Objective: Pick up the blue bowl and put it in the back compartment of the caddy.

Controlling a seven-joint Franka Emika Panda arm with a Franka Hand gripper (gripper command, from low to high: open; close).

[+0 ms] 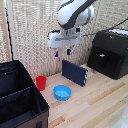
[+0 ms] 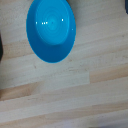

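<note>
The blue bowl [image 1: 62, 92] sits upright and empty on the wooden table, a little in front of the red cup. In the wrist view the blue bowl [image 2: 50, 30] fills much of the picture, seen from above on the wood. My gripper [image 1: 62, 53] hangs well above the bowl, apart from it, with its fingers spread and nothing between them. The caddy [image 1: 20, 100] is the large black bin at the exterior view's left; its back compartment [image 1: 11, 78] lies toward the wall and looks empty.
A red cup [image 1: 41, 82] stands between the caddy and the bowl. A dark-blue flat panel [image 1: 75, 73] leans behind the bowl. A black boxy machine [image 1: 110, 54] occupies the exterior view's right, with a cable behind it.
</note>
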